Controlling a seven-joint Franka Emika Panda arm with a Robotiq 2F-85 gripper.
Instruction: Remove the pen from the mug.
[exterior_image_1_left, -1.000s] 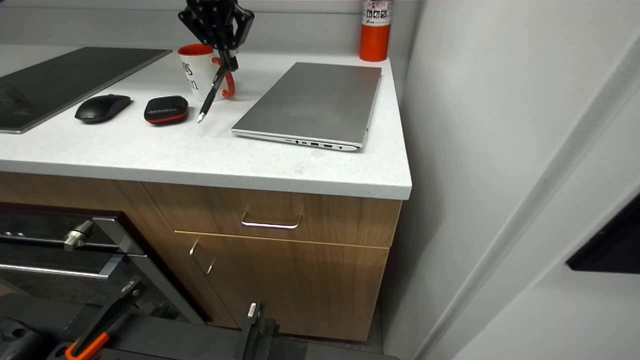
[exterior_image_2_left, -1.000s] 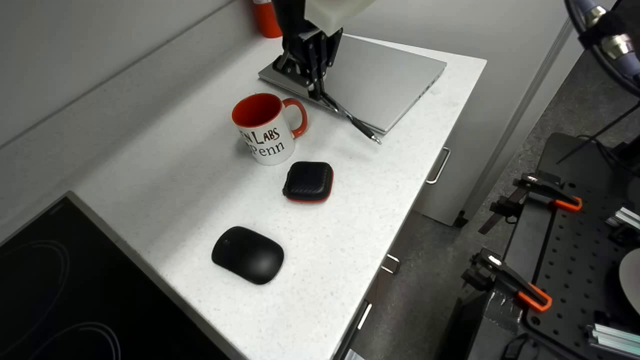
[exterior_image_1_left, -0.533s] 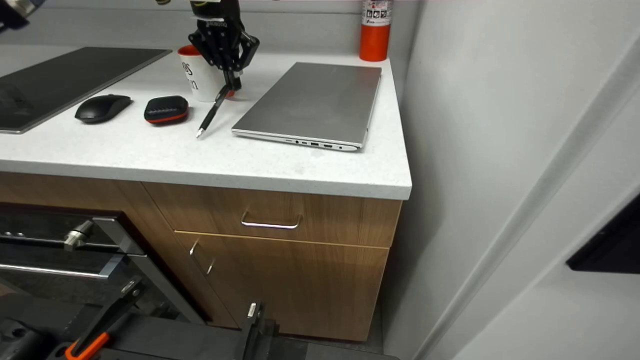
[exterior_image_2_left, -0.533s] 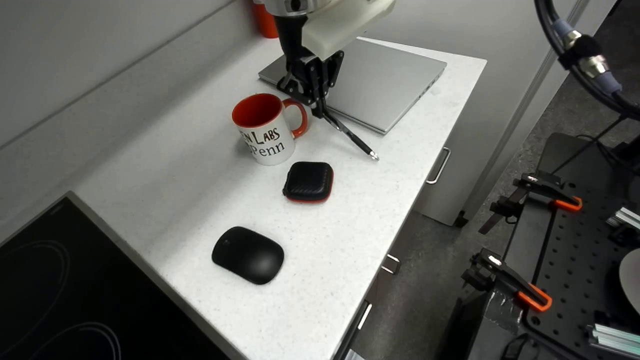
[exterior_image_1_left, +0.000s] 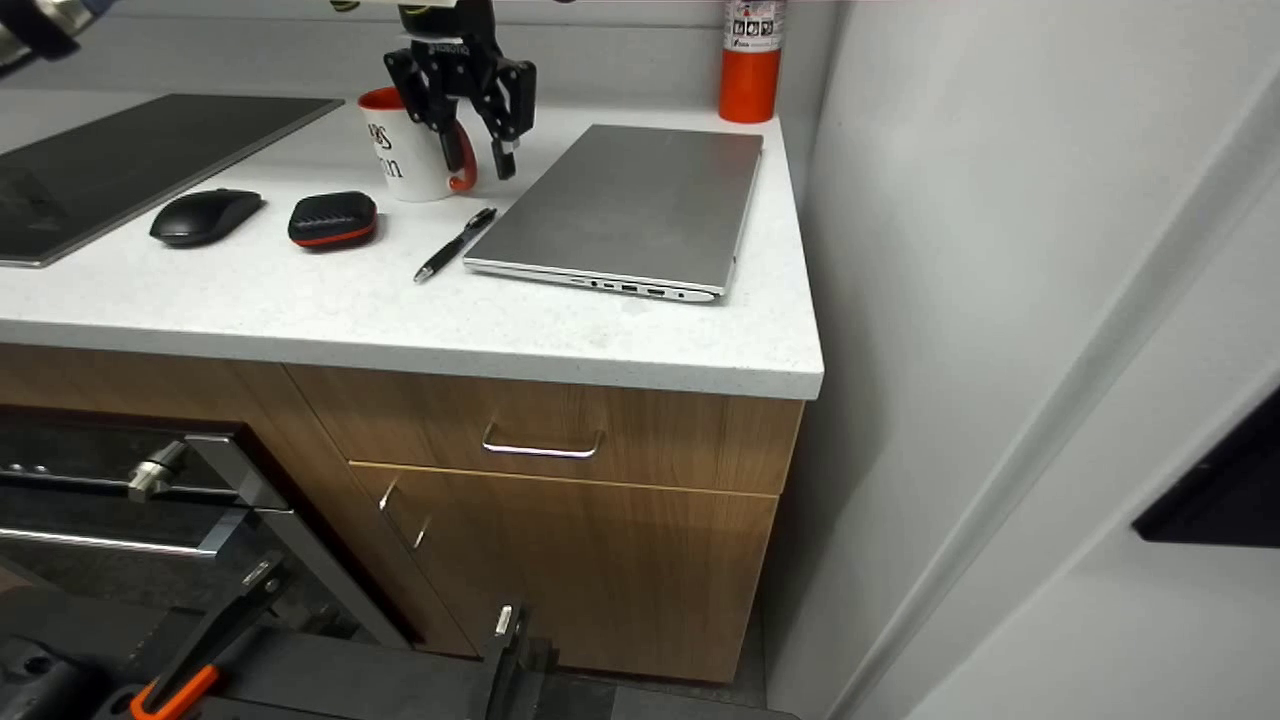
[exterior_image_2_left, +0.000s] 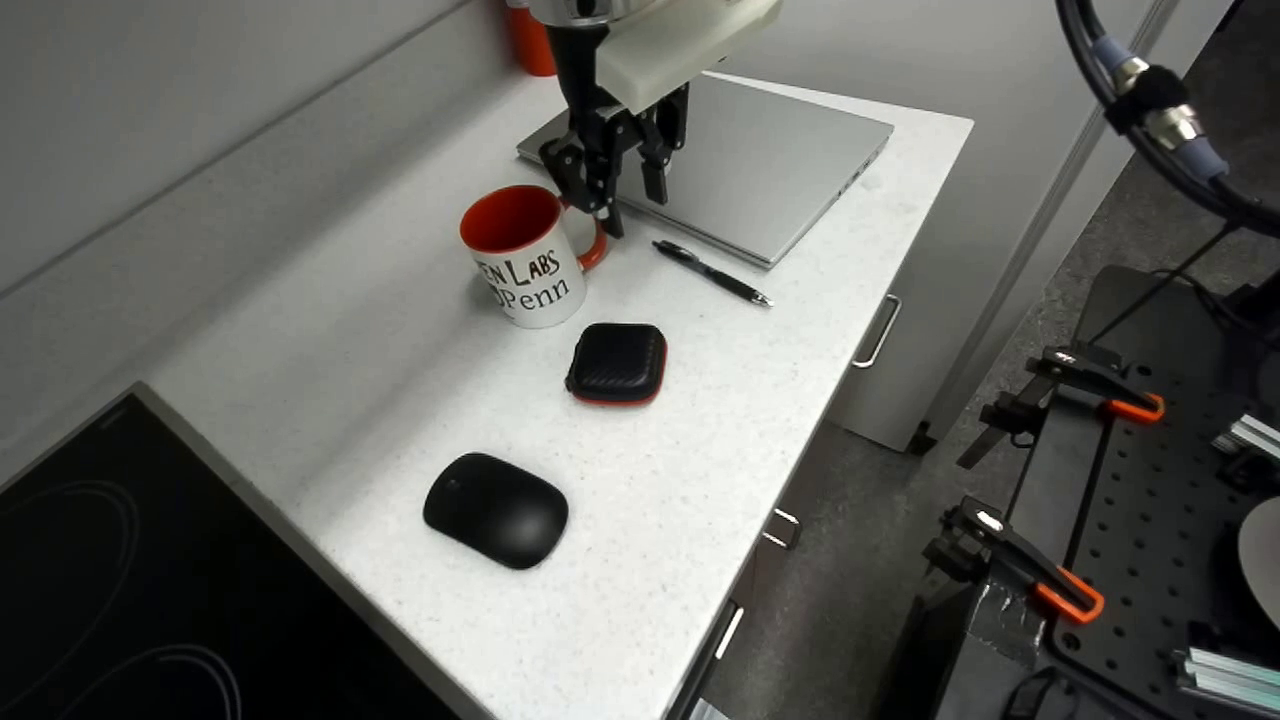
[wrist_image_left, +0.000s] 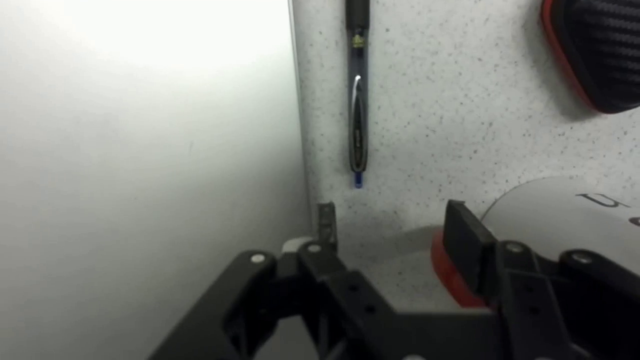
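The black pen (exterior_image_1_left: 456, 245) (exterior_image_2_left: 712, 273) lies flat on the white counter, outside the mug and close to the closed laptop's edge. In the wrist view the pen (wrist_image_left: 358, 115) points away from the jaws, its blue end nearest them. My gripper (exterior_image_1_left: 480, 168) (exterior_image_2_left: 635, 212) (wrist_image_left: 391, 215) hangs above the counter just behind the pen, fingers spread with nothing between them. The white mug (exterior_image_1_left: 400, 150) (exterior_image_2_left: 535, 280) (wrist_image_left: 555, 215) stands upright, its red handle partly covered by one finger. Whether that finger touches the handle, I cannot tell.
A grey laptop (exterior_image_1_left: 630, 205) (exterior_image_2_left: 780, 160) borders the pen. A small black case (exterior_image_1_left: 333, 220) (exterior_image_2_left: 618, 360) (wrist_image_left: 605, 55) and a black mouse (exterior_image_1_left: 205, 217) (exterior_image_2_left: 497, 510) sit nearby. Behind stands a red canister (exterior_image_1_left: 750, 85); a dark cooktop (exterior_image_2_left: 110, 600) adjoins the counter.
The gripper came down with the pen held at a slant, then opened and let it go; the pen now lies on the counter. The mug has shifted very slightly.
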